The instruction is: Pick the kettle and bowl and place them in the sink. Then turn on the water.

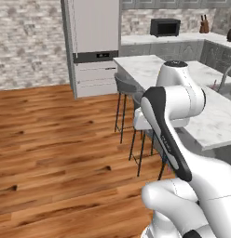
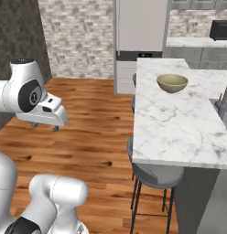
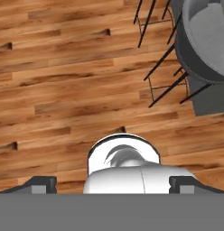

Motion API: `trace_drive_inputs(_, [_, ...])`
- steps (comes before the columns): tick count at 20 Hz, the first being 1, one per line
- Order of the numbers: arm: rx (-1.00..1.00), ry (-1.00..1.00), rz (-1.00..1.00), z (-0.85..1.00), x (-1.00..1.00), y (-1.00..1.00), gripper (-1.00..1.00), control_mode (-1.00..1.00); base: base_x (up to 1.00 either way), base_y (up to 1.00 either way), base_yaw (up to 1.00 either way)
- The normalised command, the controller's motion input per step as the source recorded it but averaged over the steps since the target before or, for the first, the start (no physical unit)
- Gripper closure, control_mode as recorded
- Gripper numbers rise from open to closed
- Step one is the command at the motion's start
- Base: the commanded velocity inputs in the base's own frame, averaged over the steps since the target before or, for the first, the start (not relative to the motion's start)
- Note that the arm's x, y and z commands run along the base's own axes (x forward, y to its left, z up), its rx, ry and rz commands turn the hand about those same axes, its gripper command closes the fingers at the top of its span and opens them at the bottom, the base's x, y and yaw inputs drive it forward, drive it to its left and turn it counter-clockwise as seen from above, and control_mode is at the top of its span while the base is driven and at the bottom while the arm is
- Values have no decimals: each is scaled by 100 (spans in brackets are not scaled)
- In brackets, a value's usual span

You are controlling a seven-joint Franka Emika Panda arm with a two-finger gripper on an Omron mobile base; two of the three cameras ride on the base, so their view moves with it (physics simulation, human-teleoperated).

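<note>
A home kitchen: marble island [image 2: 179, 123] with stools [image 1: 129, 88], fridge [image 1: 94, 42], microwave [image 1: 165, 28], wood floor [image 1: 52, 139]

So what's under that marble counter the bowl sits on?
Beneath the marble counter, a grey stool on thin black legs is tucked at the near edge, over wood floor. The slab covers most of its seat and whatever lies deeper underneath. The bowl rests on top.

Marble tabletop [image 2: 179, 128] w/ grey stools [image 2: 154, 176] tucked under its near edge; microwave [image 1: 165, 27] on back counter beyond it; wood floor [image 3: 64, 81] beside it.
</note>
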Motion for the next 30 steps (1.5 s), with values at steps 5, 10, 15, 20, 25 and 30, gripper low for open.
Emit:
trace_drive_inputs(5, [0, 0, 0, 0, 0, 0, -100, 100, 98, 69, -20])
trace_drive_inputs(10, [0, 0, 0, 0, 0, 0, -100, 100, 76, 21, -31])
trace_drive_inputs(15, [0, 0, 0, 0, 0, 0, -100, 100, 46, 7, -42])
trace_drive_inputs(20, [0, 0, 0, 0, 0, 0, -100, 100, 22, 12, -54])
trace_drive_inputs(25, [0, 0, 0, 0, 0, 0, -100, 100, 33, 26, -62])
trace_drive_inputs(30, [0, 0, 0, 0, 0, 0, -100, 100, 32, 39, -62])
